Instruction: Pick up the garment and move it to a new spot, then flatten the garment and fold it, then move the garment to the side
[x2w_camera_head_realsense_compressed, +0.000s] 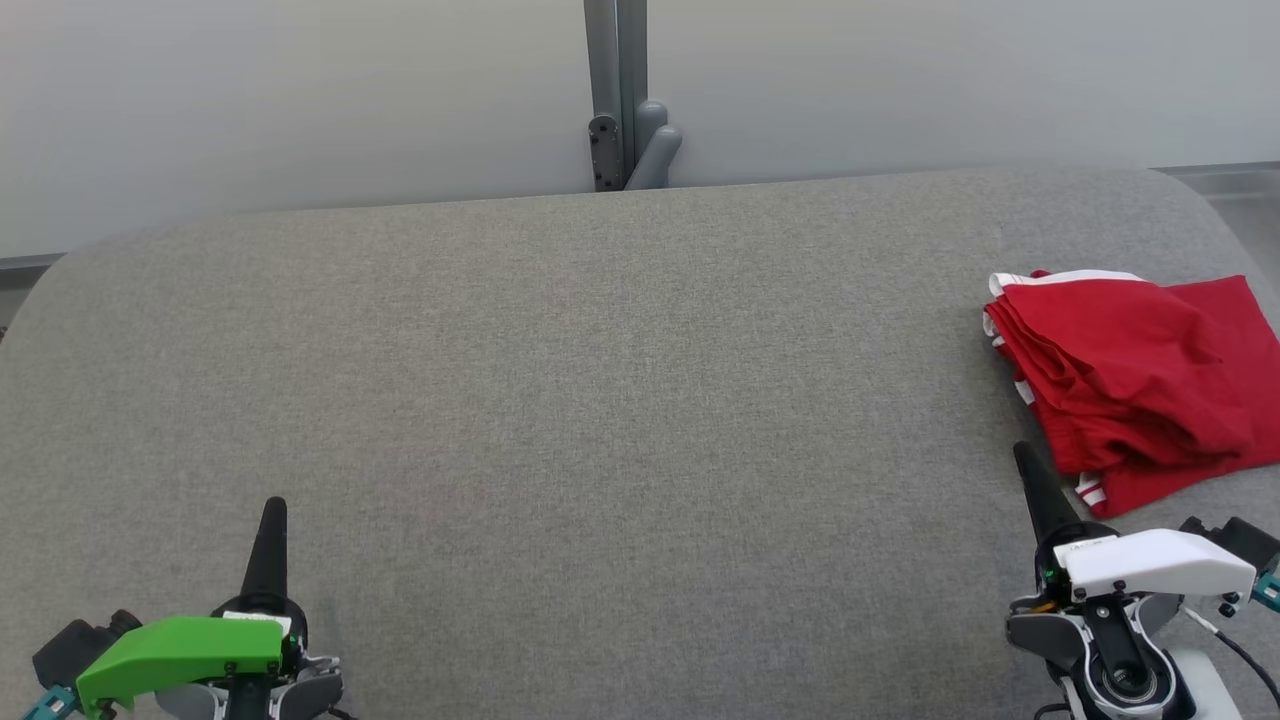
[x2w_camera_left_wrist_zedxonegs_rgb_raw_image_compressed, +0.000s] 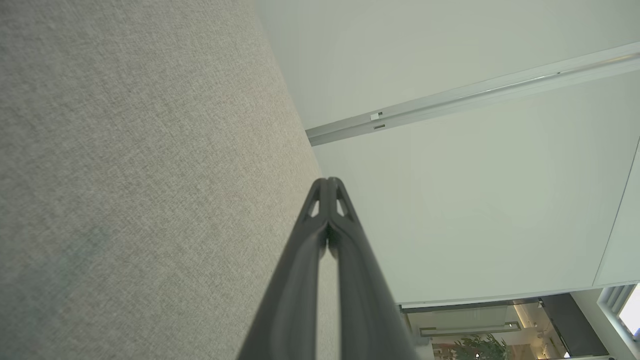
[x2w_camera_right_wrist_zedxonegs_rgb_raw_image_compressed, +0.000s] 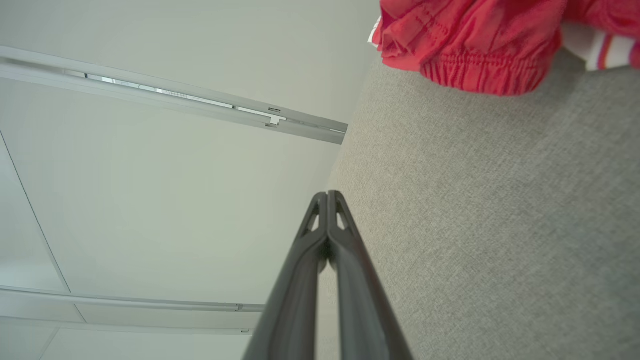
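1. Nearest us, at the lower left of the head view, we see our left gripper (x2w_camera_head_realsense_compressed: 273, 505) under a bright green cover, above the near edge of the work surface. Its two long dark fingers are pressed together into a single point and hold nothing. The left wrist view confirms it, with the tips meeting and no gap between them.
2. At the lower right we see our right gripper (x2w_camera_head_realsense_compressed: 1022, 450) under a white cover. Its fingers are also pressed tightly together and hold nothing, and they point away from us.
3. Under both grippers lies a wide table (x2w_camera_head_realsense_compressed: 600, 400) covered in grey woven fabric, with rounded far corners.
4. The garment (x2w_camera_head_realsense_compressed: 1130, 370) lies on the right side of the table, just beyond the right gripper's tip. It is red with white trim, folded into a loose, slightly rumpled stack, and the right edge of the head view cuts it off. In the right wrist view we see a gathered red hem, and a strip of grey fabric separates it from the fingertips, so the two do not touch.
5. Behind the middle of the table's far edge, a grey metal post (x2w_camera_head_realsense_compressed: 615, 90) stands upright.
6. Farthest away, a plain pale wall (x2w_camera_head_realsense_compressed: 300, 100) runs across the background.
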